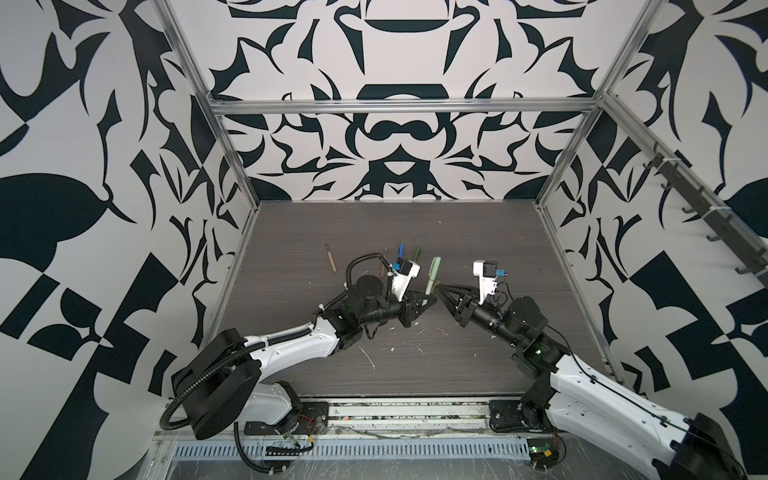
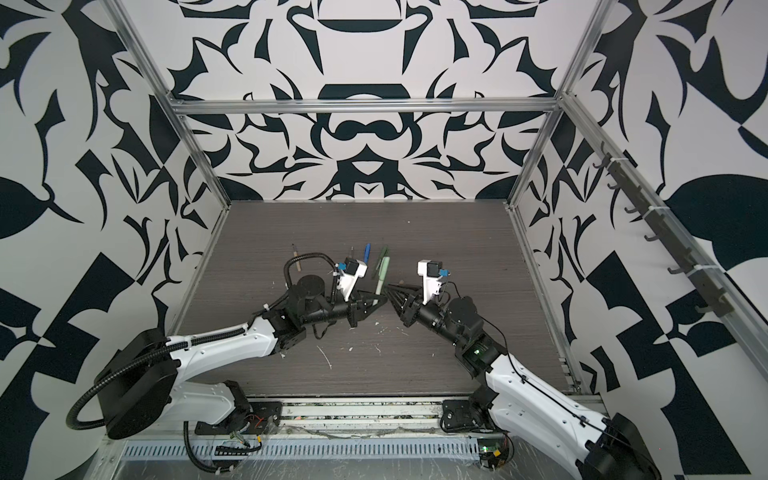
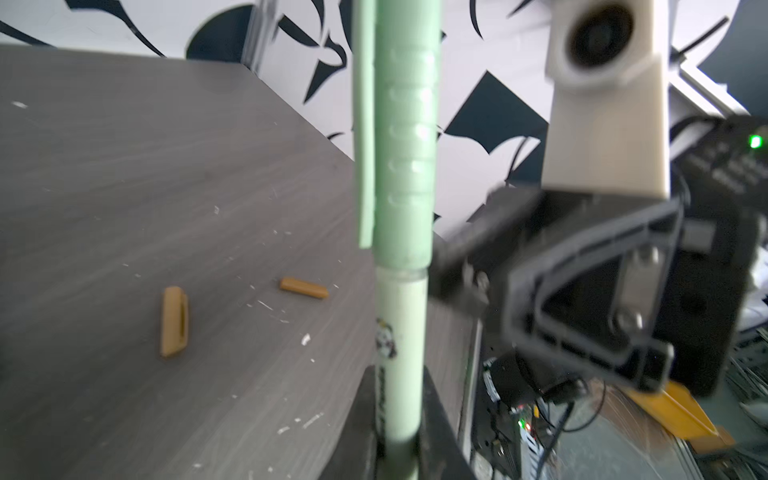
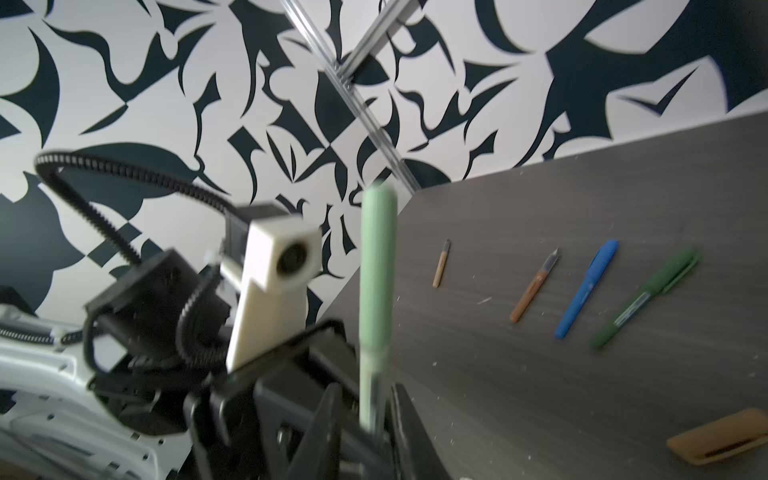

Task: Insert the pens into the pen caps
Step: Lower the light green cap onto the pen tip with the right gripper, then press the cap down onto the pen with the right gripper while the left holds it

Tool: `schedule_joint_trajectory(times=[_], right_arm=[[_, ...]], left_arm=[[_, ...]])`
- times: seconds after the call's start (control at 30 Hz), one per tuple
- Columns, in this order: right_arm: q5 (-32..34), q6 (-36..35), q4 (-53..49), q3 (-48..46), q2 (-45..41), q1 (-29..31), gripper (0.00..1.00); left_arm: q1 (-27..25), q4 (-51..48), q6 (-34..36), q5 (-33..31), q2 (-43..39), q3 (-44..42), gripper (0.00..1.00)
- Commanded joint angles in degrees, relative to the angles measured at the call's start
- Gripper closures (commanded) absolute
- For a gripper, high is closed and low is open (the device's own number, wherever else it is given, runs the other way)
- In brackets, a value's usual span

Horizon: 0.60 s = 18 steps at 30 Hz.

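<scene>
A pale green pen (image 3: 401,353) stands upright in my left gripper (image 3: 399,436), which is shut on its lower barrel. Its pale green cap (image 3: 405,145) sits on the upper end. In both top views the pen (image 1: 432,276) (image 2: 382,274) rises between the two gripper tips at mid-table. My right gripper (image 4: 365,419) is open, its jaws just short of the pen (image 4: 376,270). Two brownish pen caps (image 3: 174,322) (image 3: 303,288) lie loose on the table.
A tan pen (image 4: 440,264), an orange-brown pen (image 4: 534,286), a capped blue pen (image 4: 586,289) and a capped dark green pen (image 4: 644,299) lie in a row behind the grippers. White scratch marks dot the dark table (image 1: 478,249). Patterned walls enclose three sides.
</scene>
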Motion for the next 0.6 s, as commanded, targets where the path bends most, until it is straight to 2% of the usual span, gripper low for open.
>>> schedule_joint_trajectory(times=[0.0,0.17,0.23,0.33,0.4,0.57], right_arm=[[-3.9,-1.6,-2.5,3.8,-0.1,0.9,0.73],[-3.9,-3.2,-8.5,7.6,-1.6,1.0,0.69],[-0.2,-4.6,-14.7,10.0,-2.9,0.9,0.69],[7.2,-7.3,-26.9,15.8,-3.6,0.9,0.75],[9.3,-9.3,-32.4,20.3,-2.6,0.9,0.80],[11.9,-11.2,-37.5,30.9,2.7,0.9,0.85]], left_arm=[[0.5,2.2,1.4,0.8,-1.5,1.2,1.00],[0.5,-0.1,5.9,-0.6,-3.8,-1.2,1.00],[0.4,-1.7,8.6,-2.7,-6.9,-2.2,1.00],[0.1,-1.7,12.1,-6.4,-9.3,-4.2,1.00],[-0.2,-2.2,14.1,-8.6,-10.5,-5.0,1.00],[-1.6,-8.4,21.8,-14.4,-12.1,-2.9,1.00]])
